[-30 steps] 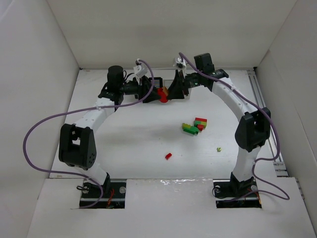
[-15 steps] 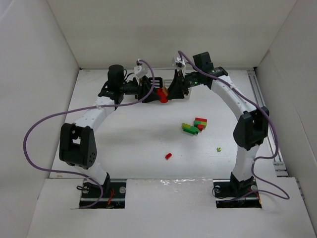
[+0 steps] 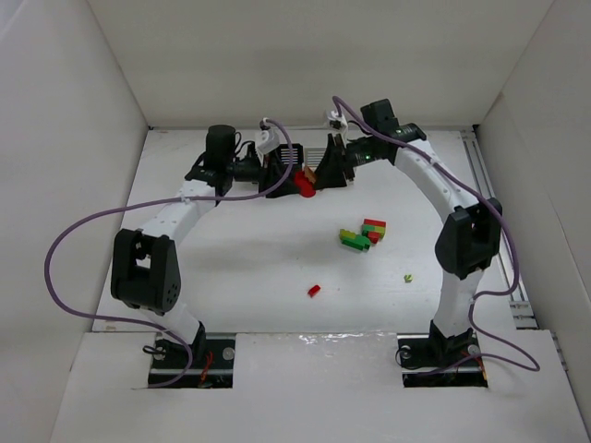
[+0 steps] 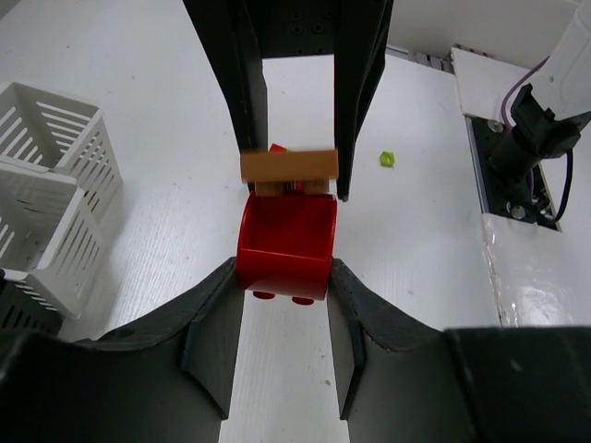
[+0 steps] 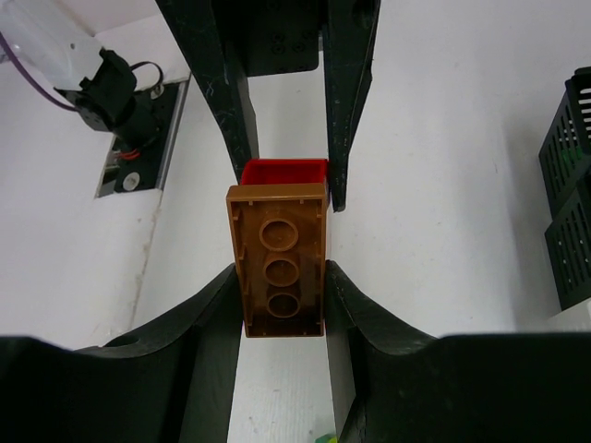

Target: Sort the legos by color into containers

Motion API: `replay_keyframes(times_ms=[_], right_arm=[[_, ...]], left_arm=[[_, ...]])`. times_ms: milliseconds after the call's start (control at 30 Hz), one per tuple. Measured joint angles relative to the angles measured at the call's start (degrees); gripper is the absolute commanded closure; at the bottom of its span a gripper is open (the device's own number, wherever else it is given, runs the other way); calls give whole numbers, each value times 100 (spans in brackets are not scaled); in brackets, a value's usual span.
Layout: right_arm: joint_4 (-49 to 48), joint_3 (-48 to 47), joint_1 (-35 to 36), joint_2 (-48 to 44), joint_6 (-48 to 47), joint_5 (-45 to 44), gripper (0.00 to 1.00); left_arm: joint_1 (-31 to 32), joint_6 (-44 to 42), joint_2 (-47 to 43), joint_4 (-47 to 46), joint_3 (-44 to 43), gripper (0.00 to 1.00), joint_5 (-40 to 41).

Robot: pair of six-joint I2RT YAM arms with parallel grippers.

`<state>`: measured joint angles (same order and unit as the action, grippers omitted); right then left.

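Observation:
My left gripper [image 4: 284,272] is shut on a red lego [image 4: 286,245]. Facing it, my right gripper [image 5: 282,277] is shut on an orange-brown lego [image 5: 280,263], whose far end meets the red lego [image 5: 284,172]. The two legos hang together above the table at the back, between my left gripper [image 3: 282,177] and my right gripper [image 3: 325,171]. Two white containers [image 4: 55,138] stand at the left of the left wrist view. Two black containers [image 5: 568,138] sit at the right edge of the right wrist view.
A cluster of green, red and yellow-green legos [image 3: 363,235] lies right of centre. A single red lego [image 3: 313,291] and a tiny yellow-green piece [image 3: 407,278] lie nearer the bases. White walls enclose the table.
My left gripper's jaws have narrowed onto the red lego and its wrist has shifted slightly toward the bases. The right arm has barely moved.

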<state>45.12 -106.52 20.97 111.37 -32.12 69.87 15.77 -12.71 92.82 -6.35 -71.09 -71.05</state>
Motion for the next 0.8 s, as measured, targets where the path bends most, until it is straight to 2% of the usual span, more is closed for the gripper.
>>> replay_keyframes(times_ms=[100,267,400,500,600,800], right_arm=[[354,-83,-72,0,-278,-42,100],[846,-140,-654,-2,-584,-229,100],[887,-133,-903,-2,-695,-590,100],[710,-35,-852,-26,-647,-918,100],[96,321,-809,-136,-273,-1440,100],[-1130,551,-723,-291,916,-2570,100]], left_arm=[[-20,-339,-7,387,26,99,-20],[-240,-658,-35,780,249,99,254],[-284,-33,-81,201,435,100,964],[-221,498,-92,-227,341,100,1961],[-66,785,-11,-271,-98,100,2957],[216,1178,887,173,-2035,100,4288]])
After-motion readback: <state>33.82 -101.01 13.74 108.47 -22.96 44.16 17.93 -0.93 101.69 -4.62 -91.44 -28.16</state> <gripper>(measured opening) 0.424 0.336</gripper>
